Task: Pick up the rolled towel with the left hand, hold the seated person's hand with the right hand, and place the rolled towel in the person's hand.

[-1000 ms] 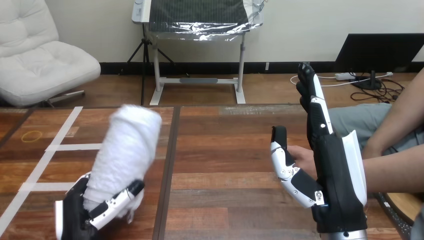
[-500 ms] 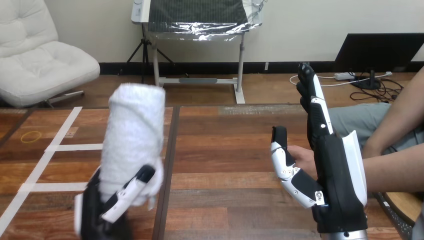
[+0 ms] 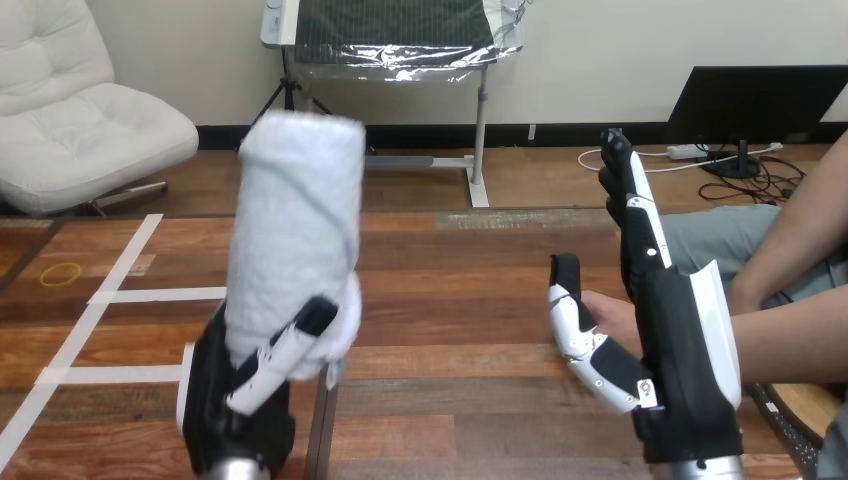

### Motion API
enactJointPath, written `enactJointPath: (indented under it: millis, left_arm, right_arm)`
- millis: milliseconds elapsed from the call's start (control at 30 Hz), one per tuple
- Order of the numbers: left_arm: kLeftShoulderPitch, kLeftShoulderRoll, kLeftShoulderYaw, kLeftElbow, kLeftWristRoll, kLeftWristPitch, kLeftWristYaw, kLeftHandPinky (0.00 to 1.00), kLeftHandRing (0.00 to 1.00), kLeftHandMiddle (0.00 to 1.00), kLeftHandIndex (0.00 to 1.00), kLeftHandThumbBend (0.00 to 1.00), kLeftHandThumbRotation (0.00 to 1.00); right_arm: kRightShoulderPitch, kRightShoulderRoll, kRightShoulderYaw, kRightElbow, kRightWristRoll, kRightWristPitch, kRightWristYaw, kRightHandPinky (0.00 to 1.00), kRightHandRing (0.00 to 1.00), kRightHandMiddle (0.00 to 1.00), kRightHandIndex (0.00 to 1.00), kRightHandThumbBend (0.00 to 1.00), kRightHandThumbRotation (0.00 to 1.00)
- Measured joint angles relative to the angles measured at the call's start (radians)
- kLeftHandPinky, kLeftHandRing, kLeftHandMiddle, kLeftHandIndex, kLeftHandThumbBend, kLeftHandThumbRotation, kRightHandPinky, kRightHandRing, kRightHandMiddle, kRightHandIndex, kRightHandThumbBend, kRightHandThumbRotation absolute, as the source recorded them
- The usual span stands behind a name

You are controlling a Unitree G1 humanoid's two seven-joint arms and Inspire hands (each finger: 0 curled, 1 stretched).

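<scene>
The white rolled towel [image 3: 295, 230] stands almost upright above the table, left of centre, with my left hand [image 3: 240, 405] shut on its lower end. My right hand [image 3: 685, 350] is raised at the right, edge-on to the view, open, with fingers pointing forward and slightly up and the thumb [image 3: 580, 335] sticking out to the left. The person's hand [image 3: 608, 314] reaches in from the right and is seen beyond the gap between that thumb and the palm; the thumb is not curled round it. The person's forearm [image 3: 795, 345] runs off the right edge behind my right hand.
White tape lines [image 3: 120, 295] cross the wooden table [image 3: 470, 300] at the left, with a yellow rubber band [image 3: 62, 272] beside them. A dark seam [image 3: 340, 270] runs down the table behind the towel. A round dark-rimmed thing [image 3: 800, 420] sits at the bottom right corner.
My left hand has raised the towel, carried it to the right and turned it more upright. My right hand and the person's hand have stayed almost where they were.
</scene>
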Motion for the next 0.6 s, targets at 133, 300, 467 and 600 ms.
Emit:
enactJointPath:
  millis: [133, 300, 467, 600]
  left_arm:
    - [-0.002, -0.001, -0.005, -0.042, 0.011, 0.004, -0.011, 0.30, 0.32, 0.37, 0.45, 0.60, 0.00]
    - [-0.008, -0.001, -0.005, -0.088, 0.018, 0.011, -0.027, 0.32, 0.32, 0.36, 0.45, 0.60, 0.00]
    - [-0.017, -0.001, -0.005, -0.111, 0.020, 0.015, -0.044, 0.33, 0.33, 0.36, 0.45, 0.59, 0.00]
    - [-0.025, -0.001, -0.006, -0.113, 0.022, 0.016, -0.060, 0.34, 0.33, 0.36, 0.45, 0.60, 0.00]
  right_arm:
    - [-0.018, -0.016, -0.026, -0.002, -0.002, 0.028, 0.027, 1.00, 1.00, 1.00, 0.99, 0.13, 0.00]
    - [-0.047, -0.063, -0.066, -0.016, -0.012, 0.085, 0.073, 1.00, 1.00, 1.00, 0.99, 0.21, 0.00]
    - [-0.074, -0.121, -0.108, -0.043, -0.047, 0.163, 0.132, 1.00, 1.00, 0.99, 0.97, 0.32, 0.00]
    - [-0.093, -0.179, -0.138, -0.070, -0.101, 0.230, 0.185, 0.97, 0.97, 0.97, 0.94, 0.43, 0.00]
